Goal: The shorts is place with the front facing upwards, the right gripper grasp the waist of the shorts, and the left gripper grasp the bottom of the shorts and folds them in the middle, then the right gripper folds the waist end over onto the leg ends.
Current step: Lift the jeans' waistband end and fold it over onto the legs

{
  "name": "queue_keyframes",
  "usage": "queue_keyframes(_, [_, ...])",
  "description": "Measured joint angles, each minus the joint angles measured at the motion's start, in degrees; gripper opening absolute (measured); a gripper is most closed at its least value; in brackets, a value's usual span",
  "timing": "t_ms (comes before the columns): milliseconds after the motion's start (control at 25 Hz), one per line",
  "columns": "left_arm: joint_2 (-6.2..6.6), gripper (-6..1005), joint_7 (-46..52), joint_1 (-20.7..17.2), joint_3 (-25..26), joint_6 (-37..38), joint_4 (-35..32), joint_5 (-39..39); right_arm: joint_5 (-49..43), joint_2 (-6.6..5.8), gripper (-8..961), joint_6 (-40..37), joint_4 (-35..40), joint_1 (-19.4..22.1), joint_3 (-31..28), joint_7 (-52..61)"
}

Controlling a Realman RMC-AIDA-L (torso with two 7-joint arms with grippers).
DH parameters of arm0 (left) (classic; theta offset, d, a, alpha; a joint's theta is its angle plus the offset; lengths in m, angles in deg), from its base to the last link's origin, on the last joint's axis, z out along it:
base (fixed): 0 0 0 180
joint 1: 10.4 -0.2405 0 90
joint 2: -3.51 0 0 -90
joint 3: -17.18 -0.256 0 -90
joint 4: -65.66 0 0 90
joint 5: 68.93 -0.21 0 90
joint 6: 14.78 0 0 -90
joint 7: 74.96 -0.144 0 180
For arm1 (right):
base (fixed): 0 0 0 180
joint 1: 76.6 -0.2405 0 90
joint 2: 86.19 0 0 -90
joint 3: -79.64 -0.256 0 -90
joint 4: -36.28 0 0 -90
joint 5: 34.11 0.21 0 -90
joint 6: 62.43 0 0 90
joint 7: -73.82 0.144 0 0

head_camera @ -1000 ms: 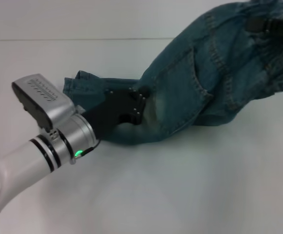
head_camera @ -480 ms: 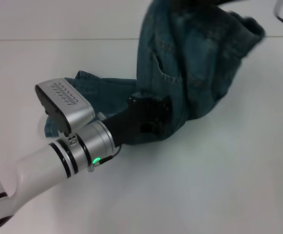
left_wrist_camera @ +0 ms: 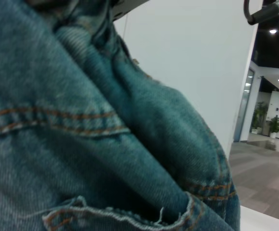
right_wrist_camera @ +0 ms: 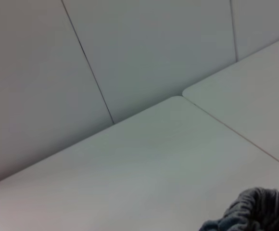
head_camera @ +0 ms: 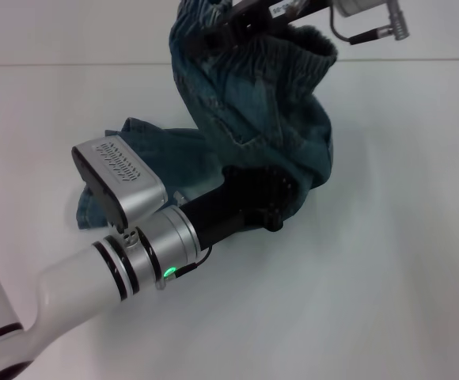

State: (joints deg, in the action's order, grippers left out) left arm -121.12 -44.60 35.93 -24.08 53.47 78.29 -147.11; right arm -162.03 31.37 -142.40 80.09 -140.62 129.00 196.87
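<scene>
The blue denim shorts (head_camera: 253, 119) are partly lifted off the white table (head_camera: 388, 261). Their elastic waist hangs from my right gripper (head_camera: 223, 30), which is shut on it at the top of the head view. The leg ends (head_camera: 146, 146) lie flat on the table at the left. My left gripper (head_camera: 267, 199) reaches in from the lower left, its black fingers buried in the fold of the fabric and shut on it. Denim (left_wrist_camera: 106, 144) with orange seams fills the left wrist view. A bit of the gathered waist (right_wrist_camera: 255, 211) shows in the right wrist view.
The white table spreads to the right and front of the shorts. Its back edge meets a pale wall (head_camera: 71, 32). The left arm's silver wrist and camera housing (head_camera: 119, 178) cover part of the leg ends.
My right gripper has carried the waist leftwards, from the far right to near the middle of the head view. The left gripper has shifted slightly right with the fold.
</scene>
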Motion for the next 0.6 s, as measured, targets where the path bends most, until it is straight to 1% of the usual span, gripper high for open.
queue_keyframes(200, [0.00, 1, -0.1, -0.9, 0.5, 0.1, 0.1, -0.3, 0.5, 0.71, 134, 1.4, -1.3, -0.9, 0.8, -1.0])
queue_keyframes(240, [0.00, 1, -0.1, -0.9, 0.6, 0.1, 0.5, -0.8, 0.6, 1.06, 138, 1.4, -1.4, -1.3, 0.9, -1.2])
queue_keyframes(440, [0.00, 0, -0.1, -0.5, 0.6, 0.3, 1.6, -1.7, 0.6, 1.51, 159, 1.7, -1.9, -1.9, 1.3, -1.7])
queue_keyframes(480, [0.00, 0, -0.1, -0.5, 0.6, 0.3, 1.8, -1.7, 0.6, 1.77, 163, 2.0, -2.9, -2.3, 1.8, -2.3])
queue_keyframes(600, [-0.01, 0, -0.1, -2.2, 1.9, 0.6, 1.8, -1.8, 0.6, 1.91, 175, 3.0, -4.2, -2.6, 2.7, -3.0])
